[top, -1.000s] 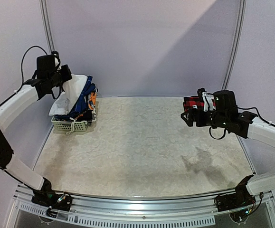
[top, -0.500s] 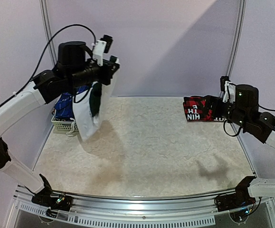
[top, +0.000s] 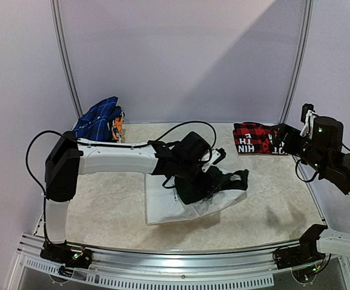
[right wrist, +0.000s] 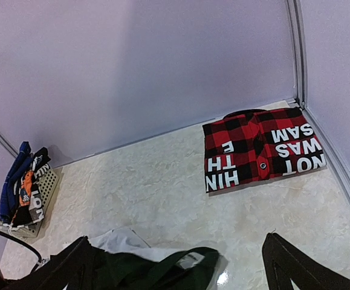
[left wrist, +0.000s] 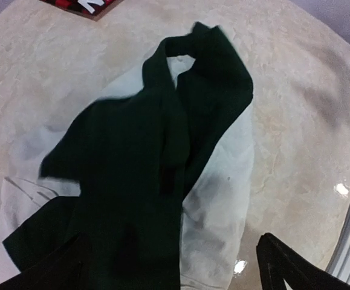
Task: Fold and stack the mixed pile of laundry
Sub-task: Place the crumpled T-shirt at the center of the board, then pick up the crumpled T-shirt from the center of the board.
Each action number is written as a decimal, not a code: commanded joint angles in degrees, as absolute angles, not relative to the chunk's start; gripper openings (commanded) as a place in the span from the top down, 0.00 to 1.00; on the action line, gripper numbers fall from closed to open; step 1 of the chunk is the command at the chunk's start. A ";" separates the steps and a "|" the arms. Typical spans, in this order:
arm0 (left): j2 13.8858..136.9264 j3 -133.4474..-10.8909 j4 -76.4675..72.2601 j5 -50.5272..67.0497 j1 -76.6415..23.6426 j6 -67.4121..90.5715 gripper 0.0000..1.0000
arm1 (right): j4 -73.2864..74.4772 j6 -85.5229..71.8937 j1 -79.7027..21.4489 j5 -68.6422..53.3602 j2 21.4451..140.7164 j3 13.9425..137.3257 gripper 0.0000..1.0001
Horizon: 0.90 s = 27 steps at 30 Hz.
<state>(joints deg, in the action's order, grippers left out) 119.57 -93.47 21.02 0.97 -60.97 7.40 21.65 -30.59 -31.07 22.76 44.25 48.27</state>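
The white T-shirt with dark green parts (top: 184, 208) lies crumpled at the table's middle, its green part (left wrist: 144, 163) bunched on top of the white. My left gripper (top: 211, 166) hovers right over it, open, with its fingers (left wrist: 286, 269) wide apart and nothing between them. The red-and-black plaid shirt (top: 256, 139) with white lettering lies folded at the back right. My right gripper (top: 281, 142) hangs just right of it, open and empty. The blue checked cloth (top: 99, 118) sits piled at the back left.
A small white lattice basket (right wrist: 46, 180) at the back left holds the blue cloth and other garments. The left arm (top: 120, 160) stretches across the table's left half. A metal rail (top: 175, 257) runs along the near edge, and walls close the back and sides.
My left arm swung from the basket to the table's middle with the white-and-green T-shirt and opened, and the shirt dropped onto the table. My right arm drew back from the plaid shirt.
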 commanded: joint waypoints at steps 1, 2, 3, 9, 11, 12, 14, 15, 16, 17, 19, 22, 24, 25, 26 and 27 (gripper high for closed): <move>112.66 -93.30 22.04 -6.95 -60.73 8.54 0.06 | 21.78 -29.68 -31.28 18.73 47.04 47.91 0.01; 112.60 -92.95 22.95 -9.04 -60.42 8.56 0.09 | 21.66 -29.51 -31.21 17.69 47.88 48.02 0.01; 112.78 -92.53 23.54 -9.84 -60.00 8.64 0.11 | 21.48 -29.45 -31.22 16.58 49.08 48.07 0.01; 115.97 -91.91 26.22 -11.99 -58.98 8.20 0.26 | 22.04 -28.74 -31.26 11.49 57.70 48.23 0.02; 117.02 -92.16 27.63 -12.73 -58.97 7.80 0.26 | 22.33 -28.97 -31.27 9.67 60.37 48.27 0.03; 117.26 -92.10 28.59 -14.08 -58.97 8.14 0.26 | 22.14 -28.83 -31.29 8.36 62.02 48.13 0.04; 117.14 -90.94 29.38 -16.84 -58.50 9.72 0.24 | 21.75 -28.51 -31.22 5.42 64.13 47.87 0.05; 116.85 -89.82 29.66 -17.27 -58.00 10.97 0.24 | 21.43 -28.07 -31.23 3.72 65.64 47.82 0.06; 116.58 -88.92 29.86 -17.21 -57.35 12.65 0.25 | 20.84 -27.74 -31.27 1.77 66.55 47.74 0.07; 116.22 -88.03 29.88 -17.04 -56.74 14.17 0.25 | 20.40 -27.34 -31.29 0.76 67.80 47.73 0.07; 115.37 -85.62 28.94 -16.31 -55.54 17.12 0.26 | 19.75 -26.96 -31.26 -2.90 70.25 48.10 0.09; 114.76 -82.75 27.49 -14.16 -54.04 20.33 0.27 | 18.70 -26.47 -31.26 -5.37 73.27 48.57 0.10; 114.77 -81.48 26.59 -12.57 -53.36 21.78 0.29 | 17.67 -26.01 -31.30 -7.66 74.32 48.60 0.11; 114.62 -80.87 26.14 -12.22 -53.16 22.28 0.29 | 17.02 -25.62 -31.66 -9.03 74.68 48.60 0.11; 114.24 -80.37 26.10 -12.59 -53.05 22.93 0.30 | 16.51 -24.27 -32.67 -10.32 75.14 48.72 0.11; 113.63 -79.74 25.87 -13.21 -52.96 23.41 0.30 | 16.31 -23.08 -34.22 -10.88 75.50 49.13 0.11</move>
